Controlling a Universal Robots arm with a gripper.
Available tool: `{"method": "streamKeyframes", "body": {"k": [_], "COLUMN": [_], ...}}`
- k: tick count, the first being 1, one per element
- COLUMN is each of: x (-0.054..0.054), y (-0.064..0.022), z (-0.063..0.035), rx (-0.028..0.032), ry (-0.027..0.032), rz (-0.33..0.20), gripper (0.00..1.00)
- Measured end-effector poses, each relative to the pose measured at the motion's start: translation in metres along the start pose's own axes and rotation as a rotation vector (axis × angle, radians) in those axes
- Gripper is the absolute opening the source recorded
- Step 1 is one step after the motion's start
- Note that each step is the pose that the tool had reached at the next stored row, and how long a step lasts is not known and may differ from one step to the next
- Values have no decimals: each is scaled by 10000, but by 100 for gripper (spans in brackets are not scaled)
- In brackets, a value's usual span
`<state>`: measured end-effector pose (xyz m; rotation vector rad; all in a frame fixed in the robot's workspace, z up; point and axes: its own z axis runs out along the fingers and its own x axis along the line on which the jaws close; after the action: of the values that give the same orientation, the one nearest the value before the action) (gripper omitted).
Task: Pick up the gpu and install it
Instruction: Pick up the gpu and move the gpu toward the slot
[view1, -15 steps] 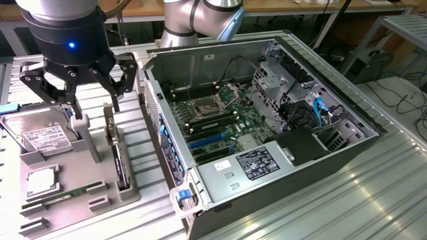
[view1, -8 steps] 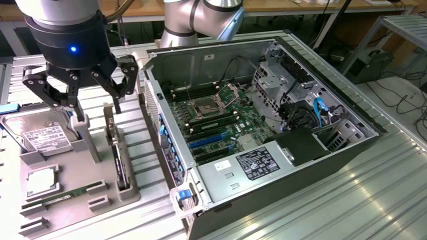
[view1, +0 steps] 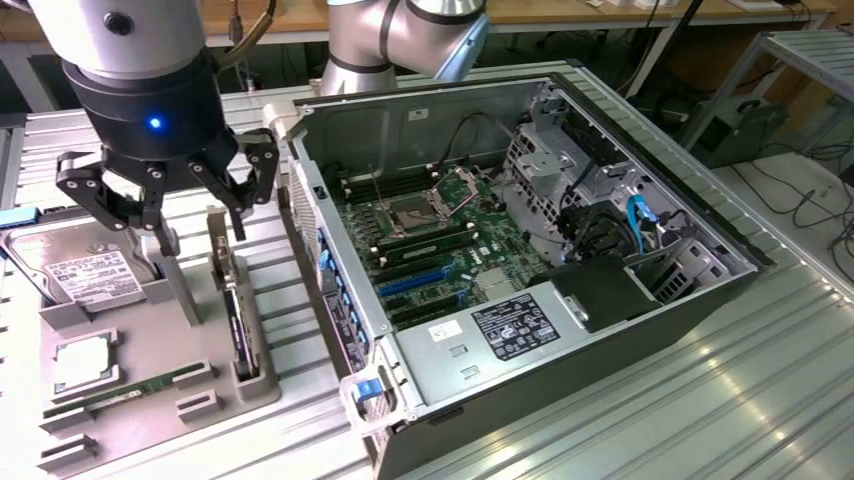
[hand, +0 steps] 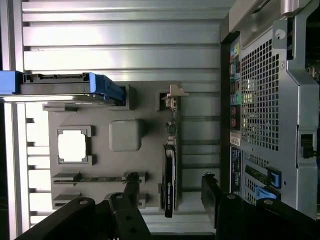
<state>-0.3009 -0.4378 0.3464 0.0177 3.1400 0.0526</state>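
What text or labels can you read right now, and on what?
None can be read.
Hard drive label: too small.
Power supply label: blurred.
gpu edge lettering: too small.
Computer case rear stickers: blurred.

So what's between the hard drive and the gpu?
A raised grey block of the tray stands between the hard drive and the gpu, in the exterior view.
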Motion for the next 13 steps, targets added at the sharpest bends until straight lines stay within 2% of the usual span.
{"method": "streamKeyframes", "body": {"k": [3,13], "x": [-1,-1], "y": [-43,-54], "z": [55,236], "rx": [-1,0], "ry": [-1,4], "rz": [-1,-89], "gripper": [62,62]}}
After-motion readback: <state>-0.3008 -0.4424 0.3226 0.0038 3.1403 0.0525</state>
